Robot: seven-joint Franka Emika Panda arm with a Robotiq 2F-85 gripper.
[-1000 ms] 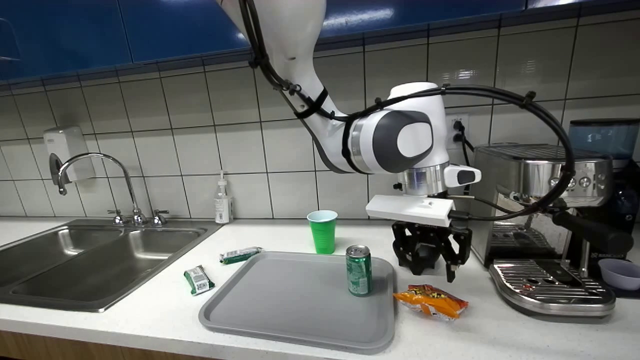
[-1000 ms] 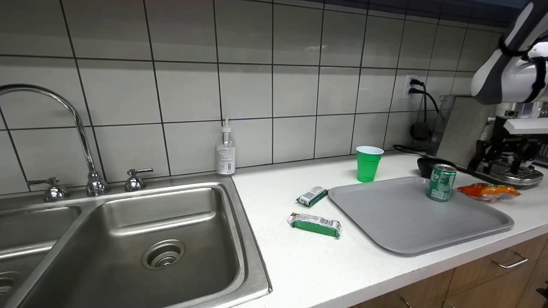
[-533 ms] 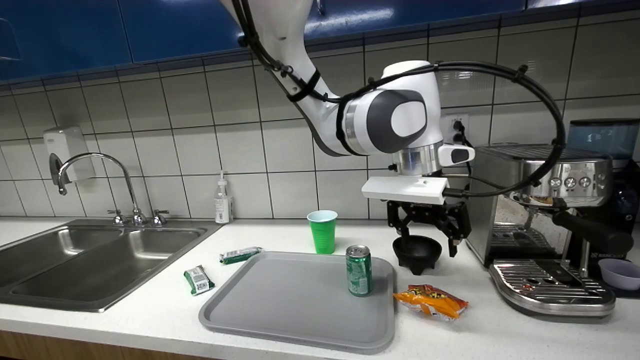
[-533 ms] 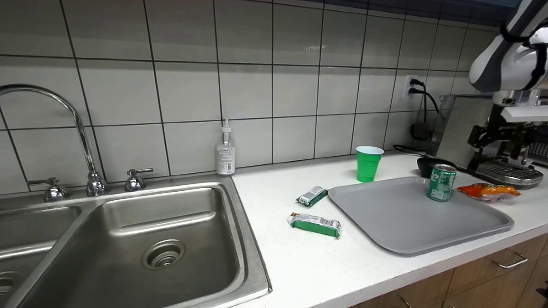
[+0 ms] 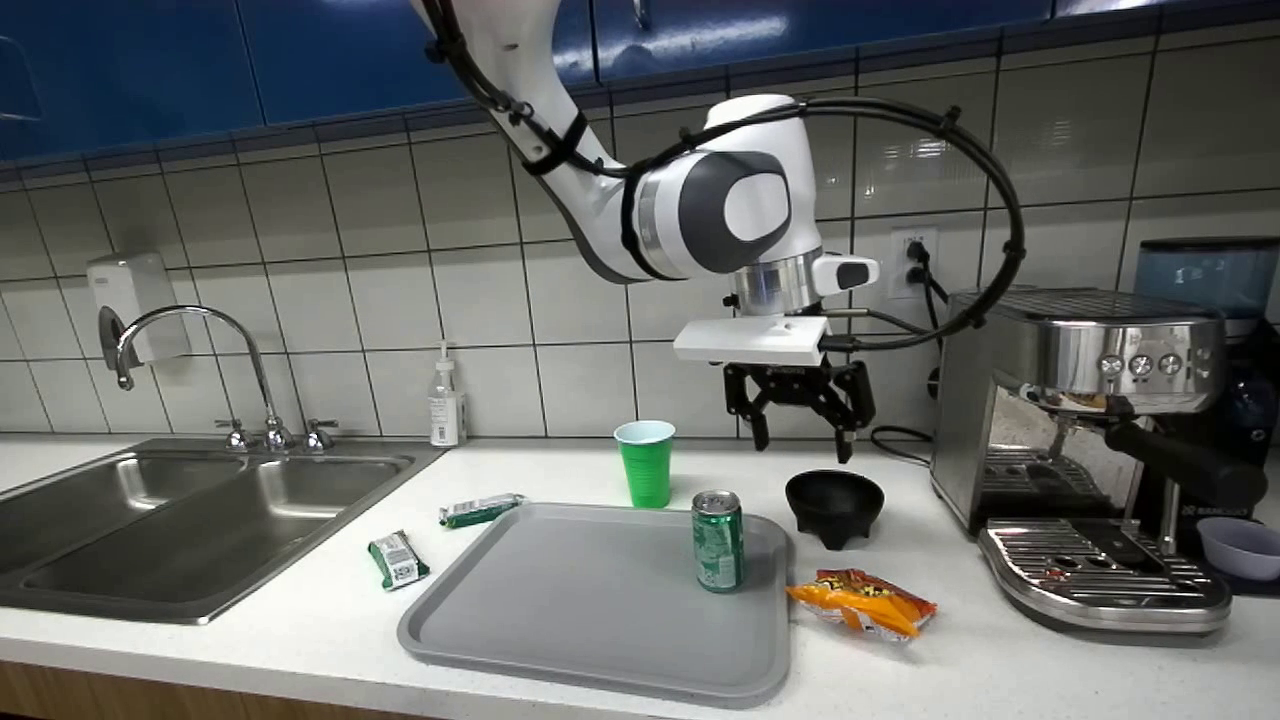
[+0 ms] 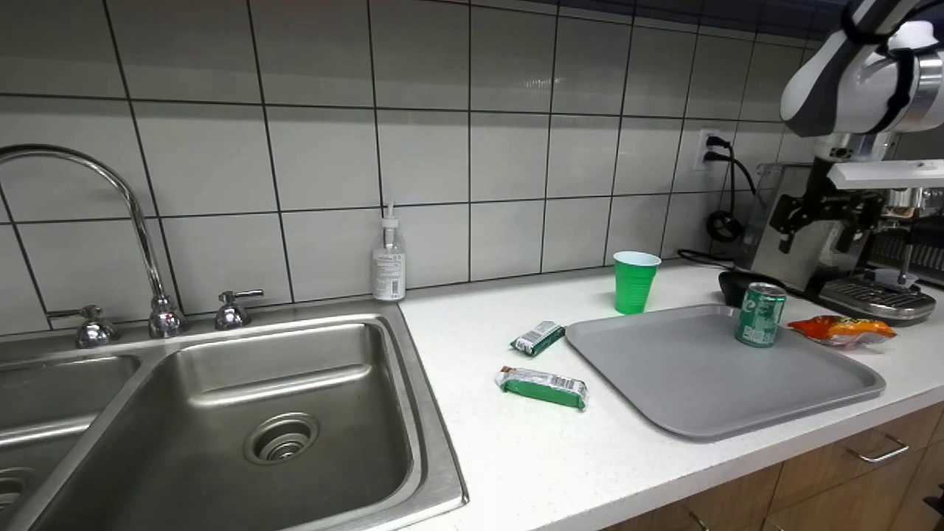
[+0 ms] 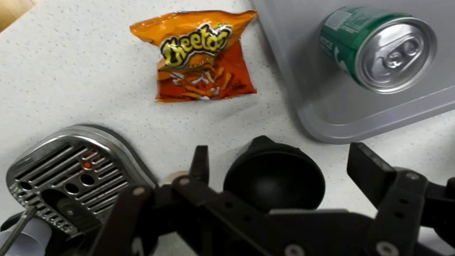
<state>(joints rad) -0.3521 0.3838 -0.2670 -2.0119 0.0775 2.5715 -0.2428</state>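
Hovering near the bowl [image 5: 836, 508], the hand [image 5: 803, 449] gapes.

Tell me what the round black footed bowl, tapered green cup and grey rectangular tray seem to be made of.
Round black footed bowl: perhaps matte plastic or stone; its faint inner sheen leaves that open. Tapered green cup: probably smooth plastic, judging by its thin rim and white lining. Grey rectangular tray: likely moulded plastic, satin, given its softly shining rim.

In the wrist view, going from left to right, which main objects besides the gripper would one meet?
Silver slotted metal drip tray, glossy orange-and-red Cheetos bag, round black bowl, green cylindrical metal drink can. Left out for overlap with the can: the flat grey tray.
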